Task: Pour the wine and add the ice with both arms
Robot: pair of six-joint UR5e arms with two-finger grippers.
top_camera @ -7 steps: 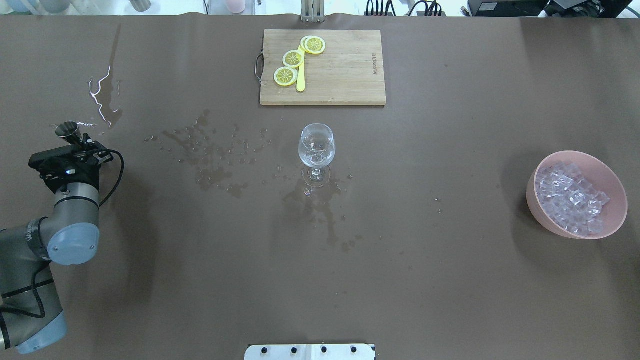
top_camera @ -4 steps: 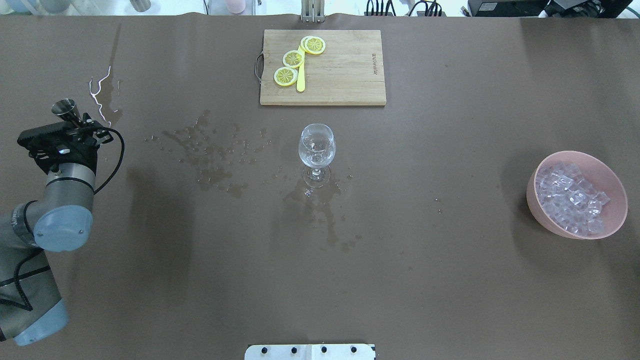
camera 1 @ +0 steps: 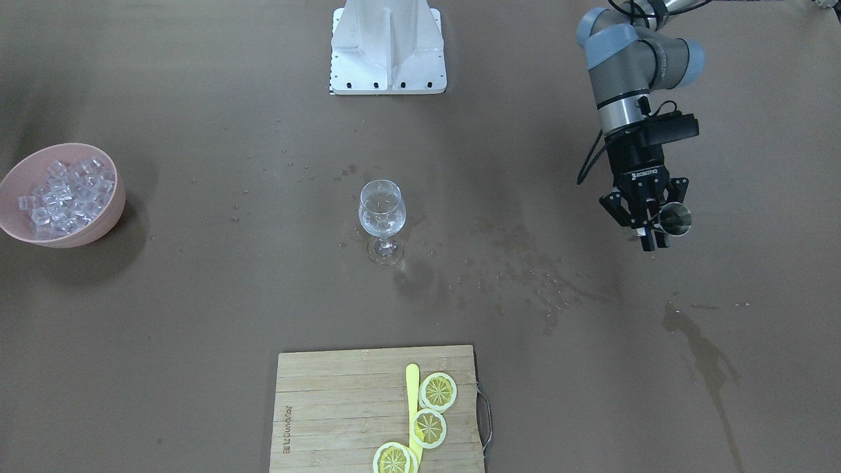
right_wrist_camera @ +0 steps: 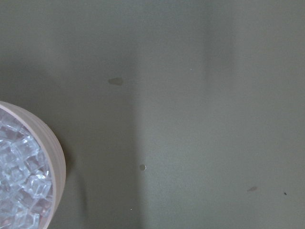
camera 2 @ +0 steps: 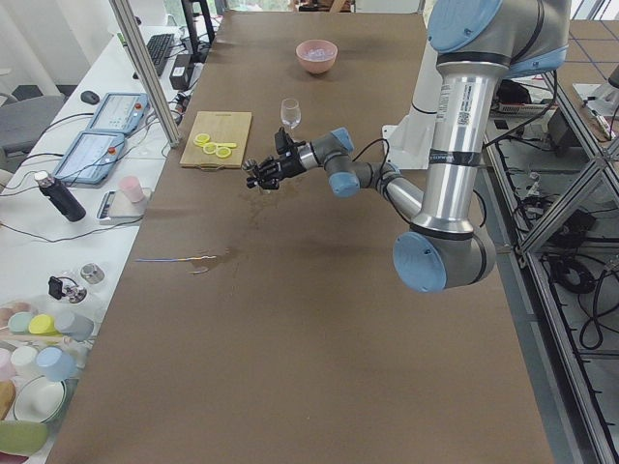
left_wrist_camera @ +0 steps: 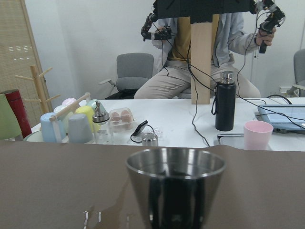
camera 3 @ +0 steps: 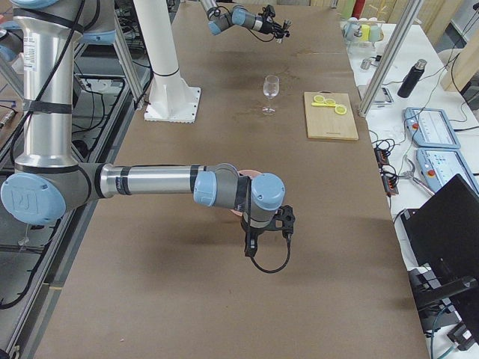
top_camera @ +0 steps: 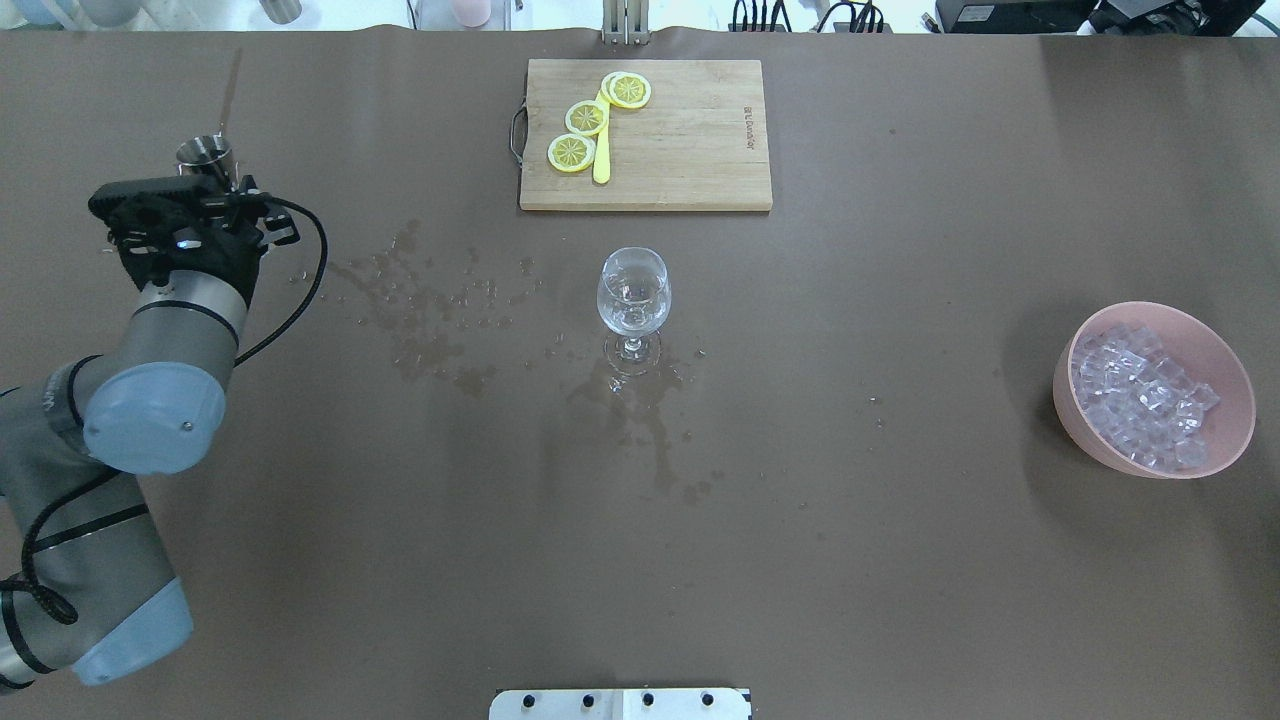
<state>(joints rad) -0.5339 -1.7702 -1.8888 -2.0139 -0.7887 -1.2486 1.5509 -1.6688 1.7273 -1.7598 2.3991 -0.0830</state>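
My left gripper (camera 1: 656, 236) is shut on a small steel cup (camera 1: 675, 219), held upright above the table's left side; the same cup (top_camera: 204, 152) fills the left wrist view (left_wrist_camera: 175, 191). A stemmed wine glass (top_camera: 633, 292) stands mid-table with a little clear wine (camera 1: 381, 225) low in its bowl. The ice (top_camera: 1140, 395) is heaped in a pink bowl (top_camera: 1232, 425) at the far right. My right gripper (camera 3: 267, 224) hangs over the table beside that bowl; I cannot tell whether it is open or shut. The right wrist view catches the ice (right_wrist_camera: 19, 191) at its lower left.
A wooden cutting board (top_camera: 690, 150) with lemon slices (top_camera: 586, 118) and a yellow knife lies at the far edge. Wet spill patches (top_camera: 430, 310) spread between the cup and the glass. A person sits beyond the table among a bottle (left_wrist_camera: 225, 101) and cups.
The left arm has carried the steel cup away from the robot and slightly toward the table's middle. The glass, the bowl and the board have stayed put.
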